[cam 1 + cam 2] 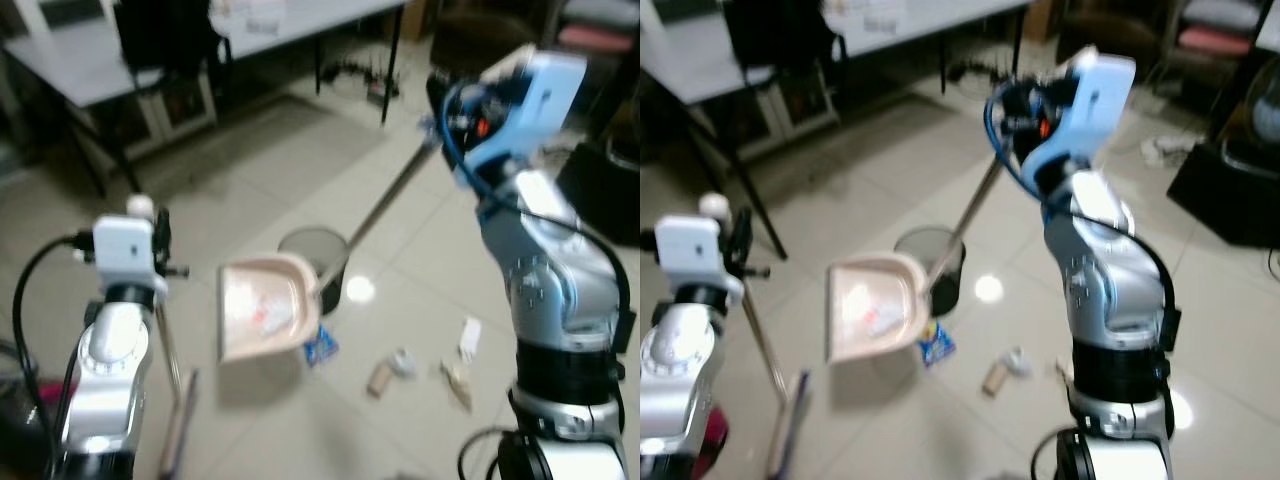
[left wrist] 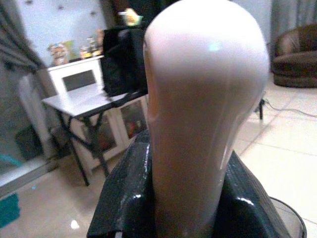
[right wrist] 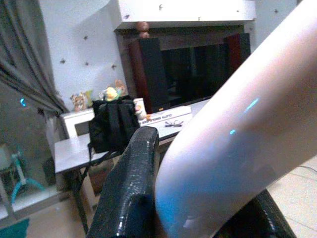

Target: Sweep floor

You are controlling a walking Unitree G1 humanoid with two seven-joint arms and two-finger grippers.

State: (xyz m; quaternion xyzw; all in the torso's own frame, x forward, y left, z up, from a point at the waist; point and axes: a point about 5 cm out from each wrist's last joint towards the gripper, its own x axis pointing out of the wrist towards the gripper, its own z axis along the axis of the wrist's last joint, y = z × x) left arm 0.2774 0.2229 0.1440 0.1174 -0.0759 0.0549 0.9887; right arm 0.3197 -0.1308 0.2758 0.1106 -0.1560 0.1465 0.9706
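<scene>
My left gripper (image 1: 157,240) is shut on the top of a broom handle (image 1: 168,340), whose pale rounded tip (image 2: 208,99) sits between the black fingers (image 2: 124,198). The broom head (image 1: 178,430) rests on the floor by my left side. My right gripper (image 1: 438,118), raised high, is shut on the long handle (image 1: 385,200) of a beige dustpan (image 1: 262,310). The pan hangs tilted with scraps inside, its rear edge at a small black bin (image 1: 318,255). On the tiles lie a blue wrapper (image 1: 321,348), a brown piece (image 1: 380,378) and white scraps (image 1: 468,338).
A grey folding table (image 1: 90,70) with a black backpack (image 1: 160,35) stands at the back left, with cables (image 1: 360,75) on the floor beyond it. A dark box (image 1: 605,185) stands at the right. Open tiles lie between the table and the bin.
</scene>
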